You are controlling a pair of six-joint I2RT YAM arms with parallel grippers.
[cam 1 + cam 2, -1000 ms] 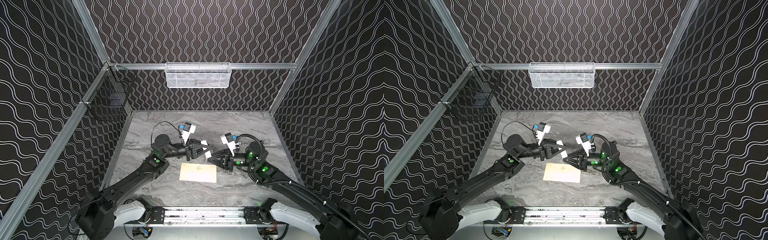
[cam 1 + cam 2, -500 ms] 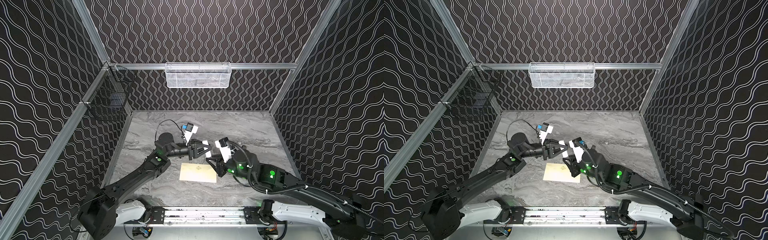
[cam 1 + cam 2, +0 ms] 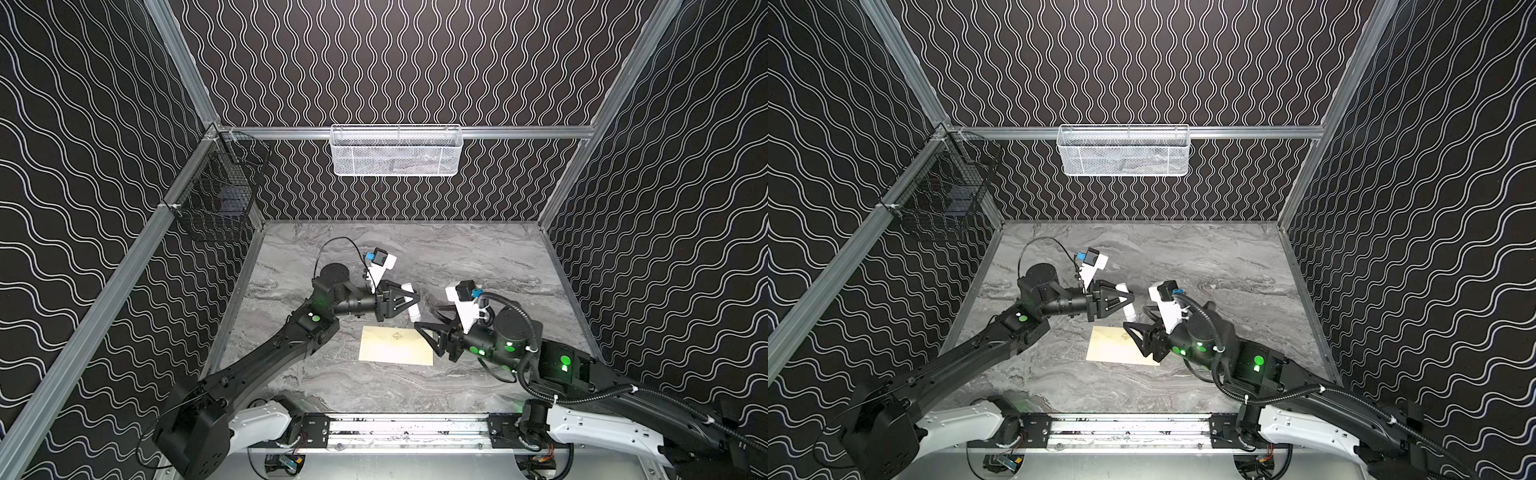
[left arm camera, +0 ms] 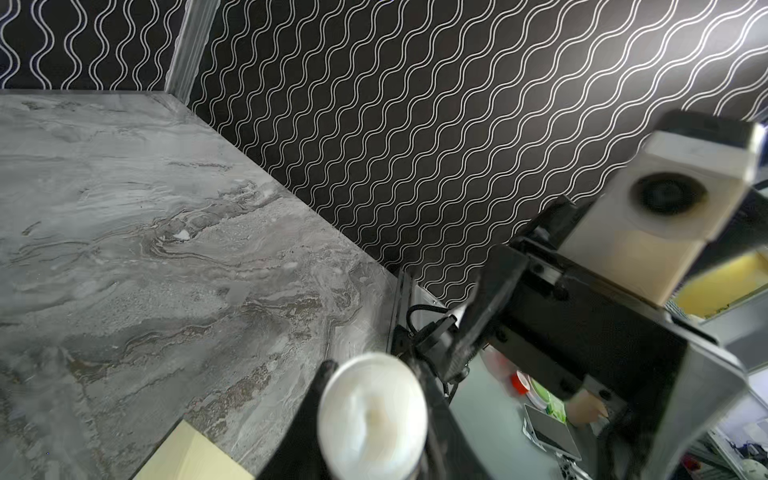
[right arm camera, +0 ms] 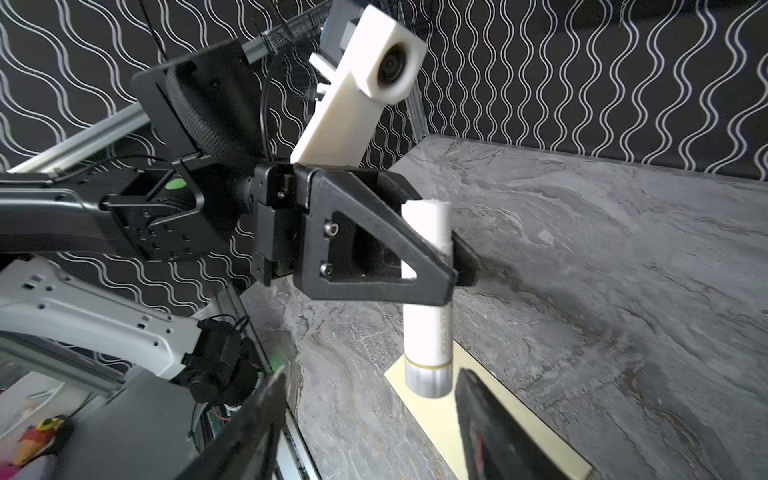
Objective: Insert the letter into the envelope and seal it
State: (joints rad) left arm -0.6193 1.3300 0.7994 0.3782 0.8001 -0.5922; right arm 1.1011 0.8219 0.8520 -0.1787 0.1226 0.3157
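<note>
Jaws of the left gripper [image 3: 412,300] are clenched on a white glue stick [image 3: 414,314], gripping it around its middle (the stick stands nearly upright, silver-banded end down). That lower end hangs at the far right corner of the envelope [image 3: 397,347]. In the right wrist view it sits over the paper's corner, but it does not touch the paper.

The envelope, cream and flat, lies on the grey marble table [image 3: 478,257] toward the front edge, about midway between the left and right edges. Its long sides run along that front edge, and a small dark mark sits near the middle of its far side.

The right gripper [image 3: 428,316] is released and grasps nothing. Its two black fingers [image 5: 490,424] stand wide apart, high over the envelope's right short edge, pointing toward the stick. Both top views show the two grippers near each other, tips apart.

A white mesh basket [image 3: 395,151] hangs on the back wall, and a black wire basket [image 3: 216,199] hangs on the left wall.
</note>
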